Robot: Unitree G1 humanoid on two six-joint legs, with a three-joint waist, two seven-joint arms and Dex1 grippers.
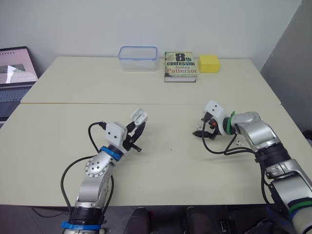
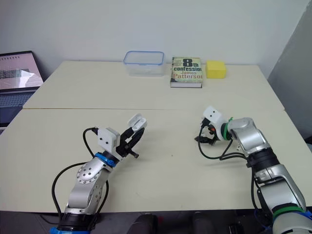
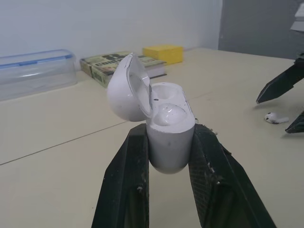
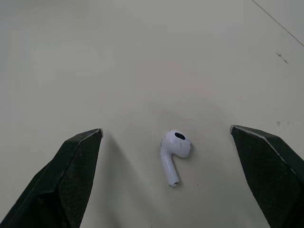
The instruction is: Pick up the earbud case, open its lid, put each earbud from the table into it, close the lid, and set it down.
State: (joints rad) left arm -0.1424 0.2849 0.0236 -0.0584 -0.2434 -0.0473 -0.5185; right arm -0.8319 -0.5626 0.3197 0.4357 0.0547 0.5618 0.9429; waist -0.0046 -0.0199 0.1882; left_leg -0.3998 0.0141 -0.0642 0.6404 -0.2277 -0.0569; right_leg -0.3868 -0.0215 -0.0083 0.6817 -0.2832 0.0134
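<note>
Earbud case [image 3: 170,142]: white, glossy, rounded; lid [image 3: 124,95] hinged fully back to one side, both wells exposed and empty. It is held clear of the table [image 1: 170,170], long axis in line with the fingers, mouth turned up. Left gripper [image 3: 169,129]: closed on the lower body of the case, one finger pressed to each flank.

Earbud [image 4: 175,153]: white, lying on its side on the table, stem end nearer the wrist, head further out. Right gripper [image 4: 166,130]: spread wide, low over the table, one finger on either side of the earbud, neither touching it; nothing held
</note>
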